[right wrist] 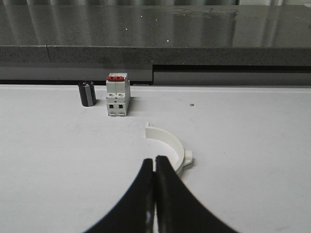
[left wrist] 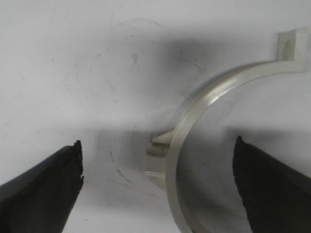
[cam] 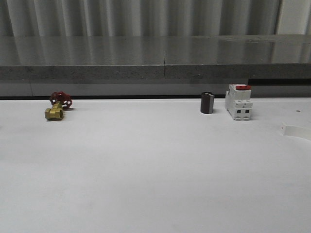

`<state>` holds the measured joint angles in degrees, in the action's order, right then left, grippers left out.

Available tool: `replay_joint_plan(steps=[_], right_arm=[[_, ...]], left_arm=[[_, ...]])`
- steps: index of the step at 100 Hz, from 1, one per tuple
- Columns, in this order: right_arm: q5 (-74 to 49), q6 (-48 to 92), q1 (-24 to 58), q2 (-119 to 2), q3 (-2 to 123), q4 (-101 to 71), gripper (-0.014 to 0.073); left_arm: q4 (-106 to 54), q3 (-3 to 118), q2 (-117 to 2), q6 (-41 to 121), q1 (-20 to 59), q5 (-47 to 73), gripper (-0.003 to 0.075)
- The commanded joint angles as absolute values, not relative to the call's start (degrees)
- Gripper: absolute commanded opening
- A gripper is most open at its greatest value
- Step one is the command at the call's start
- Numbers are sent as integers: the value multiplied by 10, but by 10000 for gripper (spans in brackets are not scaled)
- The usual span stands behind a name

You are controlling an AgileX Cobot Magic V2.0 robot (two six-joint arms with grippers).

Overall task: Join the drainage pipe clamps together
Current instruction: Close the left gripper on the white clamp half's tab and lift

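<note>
One white drainage pipe clamp half (left wrist: 194, 114) lies flat on the white table, its outer tab (left wrist: 156, 156) between the fingers of my left gripper (left wrist: 158, 145). That gripper hangs open just above it, one dark finger (left wrist: 43, 189) outside the arc and the other inside it. A second clamp half (right wrist: 171, 141) lies on the table just beyond my right gripper (right wrist: 154, 161), which is shut with nothing in it and hides the arc's near end. In the front view a white clamp half (cam: 296, 130) shows at the right edge.
A white breaker block with a red top (cam: 238, 102) and a dark cylinder (cam: 207, 103) stand at the back right. A brass valve with a red handwheel (cam: 55, 109) lies at the back left. A grey ledge (cam: 155, 73) runs behind the table.
</note>
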<state>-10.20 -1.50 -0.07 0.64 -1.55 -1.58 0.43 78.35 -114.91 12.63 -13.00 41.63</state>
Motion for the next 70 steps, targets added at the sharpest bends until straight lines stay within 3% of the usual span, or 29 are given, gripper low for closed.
replay_joint_plan(steps=[1,28,70], right_arm=[[-57,-11,0,17,-7,-16,-67],[-57,-11,0,17,-7,-16,-67],[-57,-11,0,17,-7,-16,-67]], left_arm=[[0,801,-1128,128,-131,396,609],[0,801,-1135,128,-131,392,585],[0,801,-1135,128,-131,414,178]])
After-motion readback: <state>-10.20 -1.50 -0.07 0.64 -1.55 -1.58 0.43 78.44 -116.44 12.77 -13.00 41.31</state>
